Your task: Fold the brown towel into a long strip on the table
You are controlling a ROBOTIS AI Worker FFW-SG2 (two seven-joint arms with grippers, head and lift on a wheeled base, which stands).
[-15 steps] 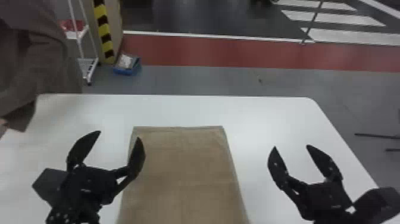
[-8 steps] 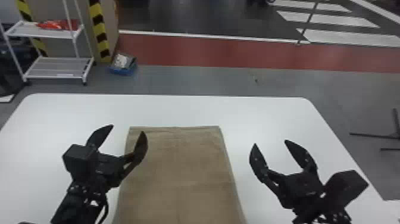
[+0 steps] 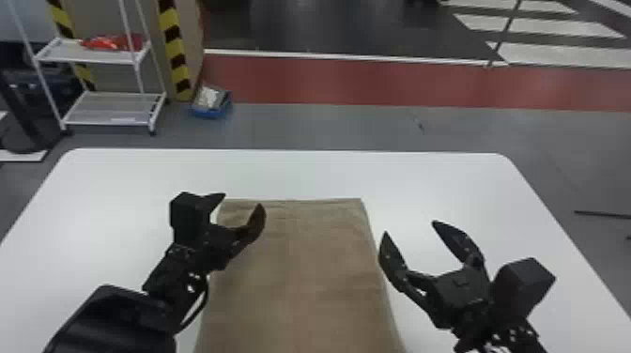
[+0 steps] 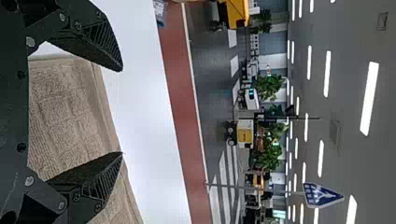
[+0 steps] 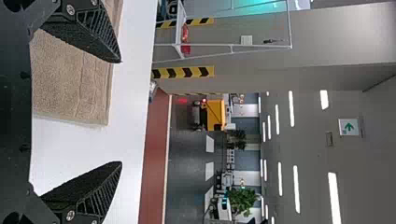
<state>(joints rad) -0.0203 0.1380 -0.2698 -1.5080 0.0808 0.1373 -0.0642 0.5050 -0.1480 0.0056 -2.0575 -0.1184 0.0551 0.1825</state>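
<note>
Flanking the brown towel (image 3: 300,281), the left gripper (image 3: 243,200) and right gripper (image 3: 410,228) gape; the left wrist view adds a blue sign (image 4: 322,195).

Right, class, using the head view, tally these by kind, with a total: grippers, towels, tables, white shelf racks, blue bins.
Grippers: 2 (left gripper, right gripper)
Brown towel: 1
White table: 1
White shelf rack: 1
Blue bin: 1
Total: 6

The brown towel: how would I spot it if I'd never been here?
Find the big white table. Midway between its left and right sides lies the brown towel, broad and flat. Its rough brown cloth stands out from the smooth white table and the black left arm and right arm.
</note>
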